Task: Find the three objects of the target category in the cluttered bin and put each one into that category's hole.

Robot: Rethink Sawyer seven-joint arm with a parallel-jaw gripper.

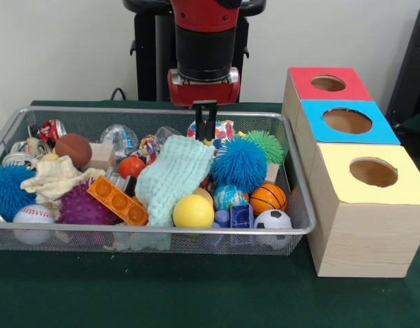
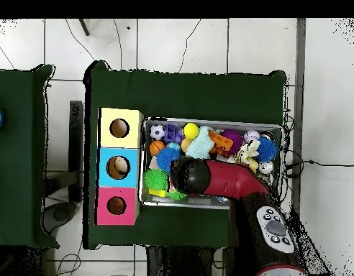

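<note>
Green table (image 1: 196, 301) under everything. Wire bin (image 1: 292, 229) crammed with clutter. Three wooden boxes beside bin, one hole each: yellow-topped box (image 1: 367, 205), blue-topped box (image 1: 347, 123), red-topped box (image 1: 327, 83). Pale green cloth (image 1: 170, 179) draped mid-bin. Blue spiky ball (image 1: 239, 164) beside it. Orange brick (image 1: 117, 200), yellow ball (image 1: 193, 211), basketball (image 1: 267, 198), soccer ball (image 1: 273, 220), baseball (image 1: 32, 215) in bin. Gripper (image 1: 206, 124) over bin's far side, fingers nearly together, holding nothing visible.
</note>
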